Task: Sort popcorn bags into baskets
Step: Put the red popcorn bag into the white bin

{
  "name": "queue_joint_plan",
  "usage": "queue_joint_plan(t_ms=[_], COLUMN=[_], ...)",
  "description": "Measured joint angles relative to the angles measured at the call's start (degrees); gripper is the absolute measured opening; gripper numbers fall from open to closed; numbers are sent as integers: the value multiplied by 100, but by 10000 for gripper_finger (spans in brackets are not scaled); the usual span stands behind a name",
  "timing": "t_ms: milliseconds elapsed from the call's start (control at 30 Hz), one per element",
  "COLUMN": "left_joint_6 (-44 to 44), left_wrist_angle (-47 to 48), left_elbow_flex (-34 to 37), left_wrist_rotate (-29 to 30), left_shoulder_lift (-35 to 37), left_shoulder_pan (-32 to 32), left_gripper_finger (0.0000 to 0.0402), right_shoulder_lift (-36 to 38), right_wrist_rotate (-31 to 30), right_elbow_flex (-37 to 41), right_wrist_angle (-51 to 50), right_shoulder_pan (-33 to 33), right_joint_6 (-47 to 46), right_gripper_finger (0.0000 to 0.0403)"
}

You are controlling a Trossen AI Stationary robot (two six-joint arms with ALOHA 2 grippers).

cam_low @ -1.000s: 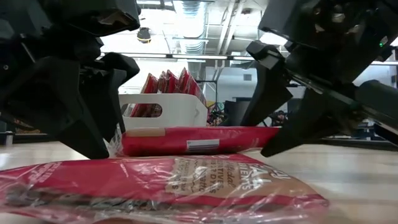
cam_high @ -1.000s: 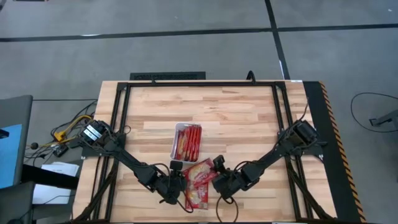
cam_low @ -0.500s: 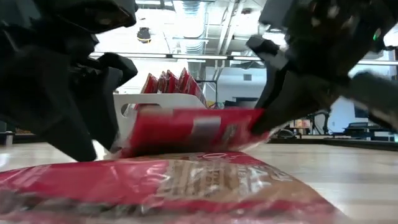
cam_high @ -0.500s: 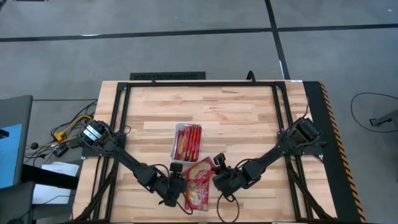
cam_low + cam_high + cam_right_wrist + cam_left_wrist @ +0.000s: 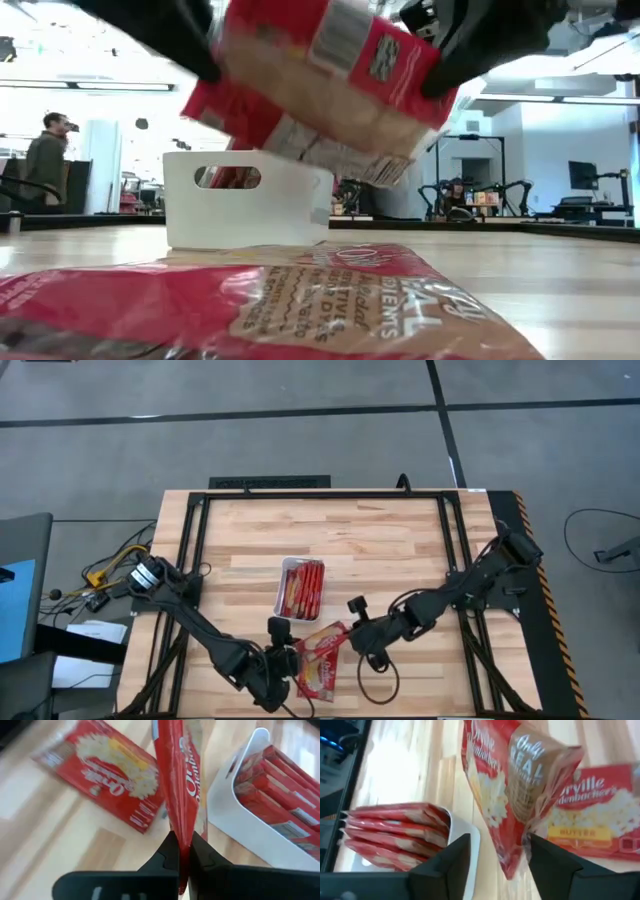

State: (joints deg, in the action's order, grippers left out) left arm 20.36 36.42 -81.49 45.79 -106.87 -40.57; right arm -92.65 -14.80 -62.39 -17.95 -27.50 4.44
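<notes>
One red popcorn bag (image 5: pixel 320 70) hangs tilted in the air between my two grippers, near the table's front edge. My right gripper (image 5: pixel 183 855) is shut on one end of it. My left gripper (image 5: pixel 499 865) stands open with the bag's other end (image 5: pixel 512 865) between its fingers. A second popcorn bag (image 5: pixel 318 675) lies flat on the table beneath. Just beyond stands the white basket (image 5: pixel 284 588), holding several popcorn bags on edge (image 5: pixel 395 835). My right gripper pinches the bag's end edge (image 5: pixel 181 837) between its two fingers, slanting down from the table's right. The bag is lifted clear and seen edge-on, running away from the fingers. My left gripper's one finger (image 5: pixel 545 865) looks to lie against the bag's face; the other stands off. Whether it bears on the bag I cannot tell.
The basket's wall (image 5: pixel 250 200) rises right behind the lifted bag. A dark cable loop (image 5: pixel 378 682) hangs from the right arm. Bare wood stretches toward the far edge. A person (image 5: pixel 45 160) stands in the room beyond.
Both grippers have gone up with the bag between them. My right gripper has shut on the bag's end. The bag, which lay flat on the other one, is now lifted clear and tilted, its left end higher toward the basket.
</notes>
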Motion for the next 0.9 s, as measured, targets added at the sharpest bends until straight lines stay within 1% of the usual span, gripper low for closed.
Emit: queue_joint_plan(t_ms=[67,233,367,533,600,700,767,900], left_joint_6=[-18,-286,-311,-221,-194,-197,-200,-186], left_wrist_angle=[81,116,172,455,662,655,706,724], left_elbow_flex=[-163,-369,-516,-891,-1070,-1141,-1141,-1141], left_wrist_rotate=[54,142,212,438,445,434,289,-206], left_shoulder_lift=[3,4,4,4,4,13,13,13], left_shoulder_pan=[-1,19,86,94,93,167,270,518], left_gripper_finger=[193,240,259,256,254,249,244,236], right_shoulder_lift=[102,247,268,268,260,259,244,222], right_wrist_rotate=[270,644,1027,1171,1183,1214,1305,1409], right_elbow_flex=[0,0,-4,-7,-7,-68,-128,-181], right_wrist_angle=[20,37,-46,-461,-496,-471,-442,-458], right_shoulder_pan=[100,278,409,531,597,687,728,707], right_joint_6=[-44,-54,-54,-194,-406,-868,-1082,-1205], right_gripper_finger=[13,13,13,13,13,13,13,12])
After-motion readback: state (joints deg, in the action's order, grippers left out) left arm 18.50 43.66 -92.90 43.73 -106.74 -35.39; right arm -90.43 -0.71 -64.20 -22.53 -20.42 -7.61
